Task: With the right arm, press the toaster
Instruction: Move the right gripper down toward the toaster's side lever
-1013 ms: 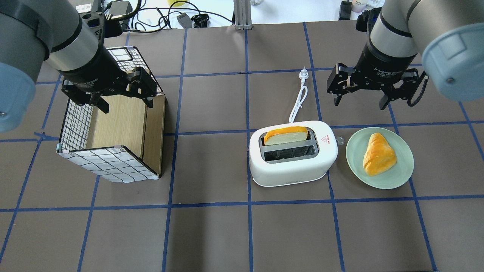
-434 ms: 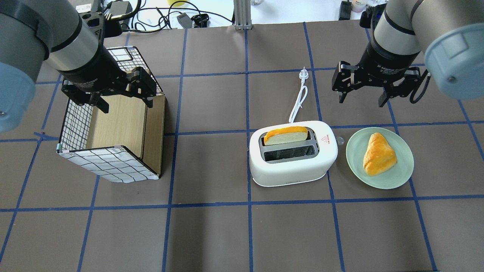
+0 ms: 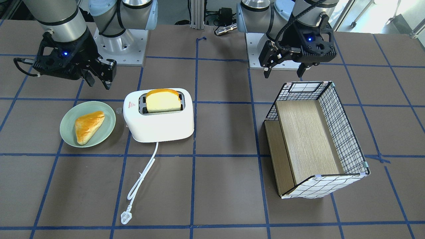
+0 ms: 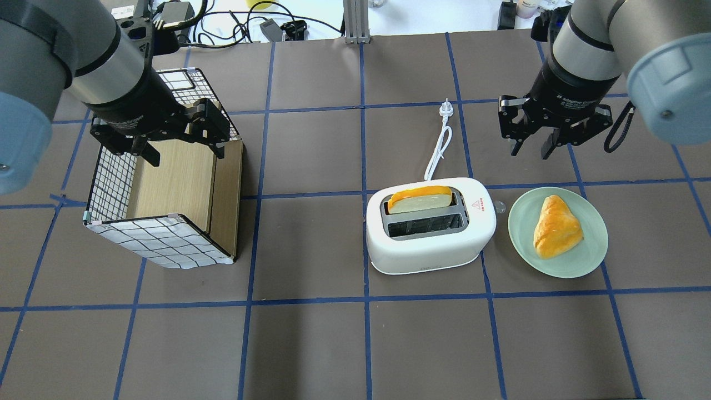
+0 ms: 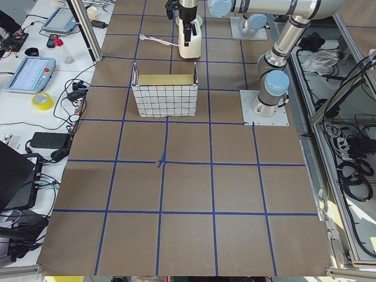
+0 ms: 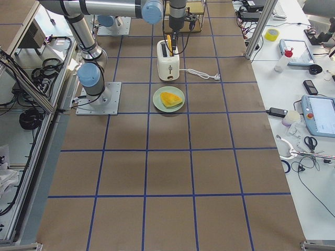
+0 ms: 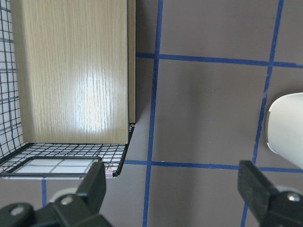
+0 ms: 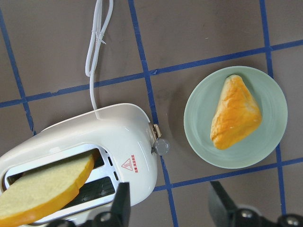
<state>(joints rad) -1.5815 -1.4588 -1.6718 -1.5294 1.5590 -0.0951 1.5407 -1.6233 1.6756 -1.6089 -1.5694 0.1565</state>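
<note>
Grid-patterned box (image 4: 161, 244) sits toward the desk's left edge. The left gripper (image 4: 186, 155) hangs over it with fingers spread wide and nothing between them.

Moving right, the toaster (image 4: 430, 250) stands in the desk's right half, about midway between the near and far edges. Its long axis runs roughly parallel to those edges, slightly skewed. The slots face up, with a bread slice (image 4: 419, 199) in the far one. Its cord (image 4: 439, 150) trails off toward the far edge, and the lever knob (image 8: 162, 146) sticks out of the end that faces the right edge.

Further right, and nearer the far edge, the right gripper (image 4: 530, 153) hovers clear of everything, fingers apart and holding nothing. A green plate (image 4: 519, 233) with a pastry (image 4: 555, 226) lies just beside the toaster's lever end.

The step in hand looks like the approach. To do it well, the gripper should settle directly above the knob and then push straight down (a sideways shove would likely slide the light casing). It must also keep off the plate rim close by.
</note>
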